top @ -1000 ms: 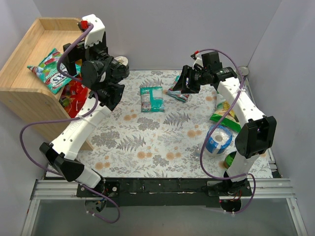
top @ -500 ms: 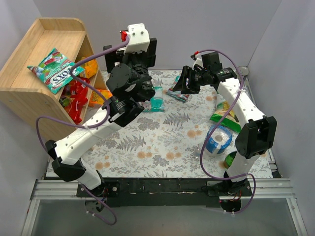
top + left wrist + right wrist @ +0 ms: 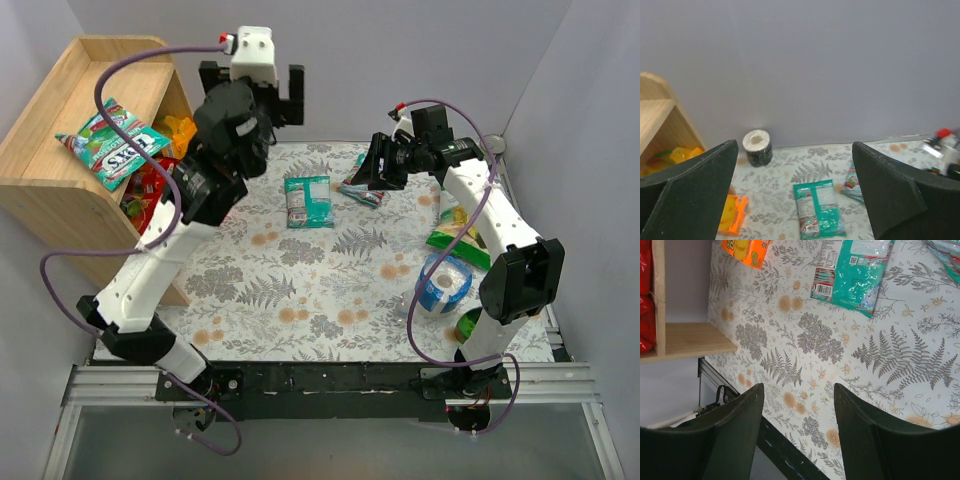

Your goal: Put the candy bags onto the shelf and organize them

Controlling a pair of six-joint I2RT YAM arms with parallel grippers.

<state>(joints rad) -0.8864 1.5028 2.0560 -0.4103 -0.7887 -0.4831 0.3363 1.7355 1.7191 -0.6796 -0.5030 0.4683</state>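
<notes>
Grey walls close in a table [image 3: 300, 290] covered with a fern-and-flower printed cloth. At its left edge we see the light wooden tiered shelf [image 3: 45, 190]. A mint-and-red glossy packet with white lettering [image 3: 110, 140] lies on its top tier, with red glossy packets [image 3: 150, 195] on a tier below.

On the cloth near the far middle lies a teal glossy candy bag [image 3: 308, 200], flat and untouched. Just to its right is a striped mint-and-red packet [image 3: 360, 190]. An orange packet [image 3: 732, 215] rests on the cloth just beside the shelf's foot.

We find the left gripper [image 3: 794, 145] raised high near the back wall, its jaws spread wide with nothing between them. The right gripper [image 3: 799, 390] hangs over the striped packet, its jaws apart and holding nothing; its wrist view shows only bare cloth between the fingers.

Along the right side sit a green-and-white snack bag [image 3: 450, 232] and a blue-and-white roll [image 3: 445, 283]. A small dark roll with a white top [image 3: 757, 146] stands against the back wall.
</notes>
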